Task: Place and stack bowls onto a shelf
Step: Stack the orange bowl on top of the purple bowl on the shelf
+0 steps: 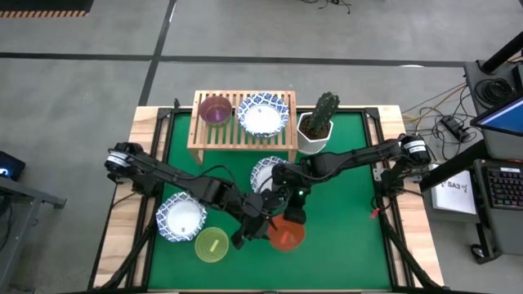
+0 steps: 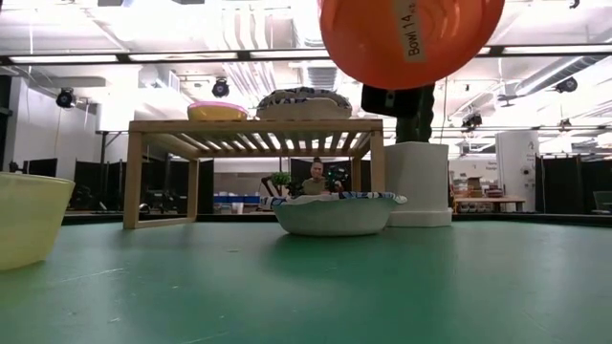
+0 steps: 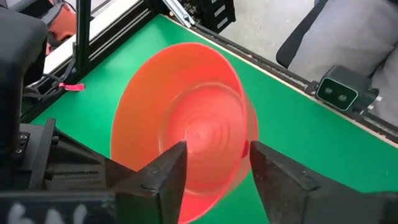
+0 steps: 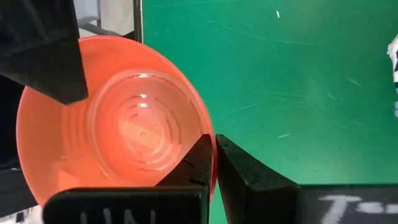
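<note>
Two arms meet over the near middle of the green table (image 1: 343, 237), and between them I see the red bowl (image 1: 287, 235) lifted clear of the surface; in the low view it hangs high above the mat, its underside showing a label. My right gripper (image 4: 214, 158) reaches in from the far right side, arm stretched diagonally across the table, and its fingers are pinched together on the bowl's rim, one inside and one outside the wall. My left gripper (image 3: 214, 171) comes from the left edge, arm bent at the elbow and angled toward the same bowl; its fingers stand apart, straddling the rim on the opposite side, and I cannot tell whether they press on it.

On the shelf (image 1: 200, 147) at the far side sit a purple bowl (image 1: 216, 110) and a blue-rimmed white bowl (image 1: 262, 114), side by side. A second patterned bowl (image 1: 263, 170) rests on the table just in front of the shelf, partly under the right arm. A third patterned bowl (image 1: 181, 218) lies near the left arm, with a yellow bowl (image 1: 212, 245) just beside it. A potted cactus (image 1: 319, 122) stands to the right of the shelf.
</note>
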